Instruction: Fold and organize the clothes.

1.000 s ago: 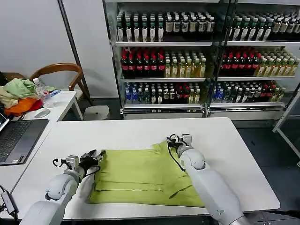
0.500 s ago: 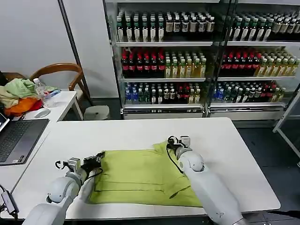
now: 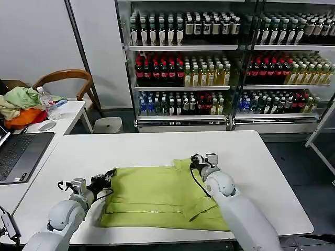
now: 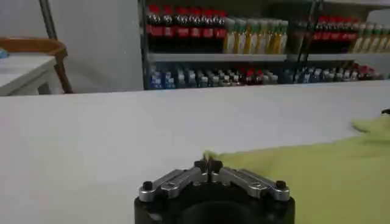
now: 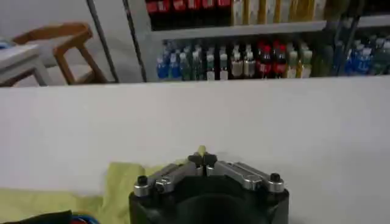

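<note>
Shirt [image 3: 157,196] pinched between left hand [image 3: 108,176] and right hand [image 3: 194,161].

Glossy white arms, black cables, black-and-silver screwed left tool [image 4: 208,165].

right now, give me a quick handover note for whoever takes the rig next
Left gripper: shut on the shirt's far left corner, low on the white table.
Right gripper: shut on the shirt's far right corner.
Shirt lies flat as a wide rectangle near the front edge, sleeves apparently tucked in.
Done: first folds, both far corners pinched.
Left: probably bring the far edge toward the near edge, then tidy.
</note>
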`<state>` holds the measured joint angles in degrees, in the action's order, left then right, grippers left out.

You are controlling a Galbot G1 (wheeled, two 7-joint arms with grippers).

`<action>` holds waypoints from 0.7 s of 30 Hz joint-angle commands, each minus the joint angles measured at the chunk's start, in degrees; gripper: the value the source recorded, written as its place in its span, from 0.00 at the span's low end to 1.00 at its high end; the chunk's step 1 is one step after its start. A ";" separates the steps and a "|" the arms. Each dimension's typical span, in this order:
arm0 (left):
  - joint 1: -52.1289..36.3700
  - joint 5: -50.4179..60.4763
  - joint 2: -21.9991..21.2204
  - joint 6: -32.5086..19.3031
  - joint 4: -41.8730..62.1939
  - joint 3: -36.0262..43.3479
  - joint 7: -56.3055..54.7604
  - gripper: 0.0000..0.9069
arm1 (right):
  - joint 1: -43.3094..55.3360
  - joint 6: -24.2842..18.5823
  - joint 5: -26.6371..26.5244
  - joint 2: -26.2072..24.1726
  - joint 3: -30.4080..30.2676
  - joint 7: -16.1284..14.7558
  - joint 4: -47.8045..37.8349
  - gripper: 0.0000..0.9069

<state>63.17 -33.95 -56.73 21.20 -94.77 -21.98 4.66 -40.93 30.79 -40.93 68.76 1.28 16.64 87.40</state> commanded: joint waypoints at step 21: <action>16.28 1.30 -1.57 -2.85 -14.44 -4.85 -2.31 0.03 | -26.05 -0.31 2.63 -9.22 9.95 1.03 29.03 0.00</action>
<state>75.70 -33.80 -57.43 18.91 -106.77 -26.01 2.89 -60.13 30.78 -39.19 60.99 8.99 17.61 110.56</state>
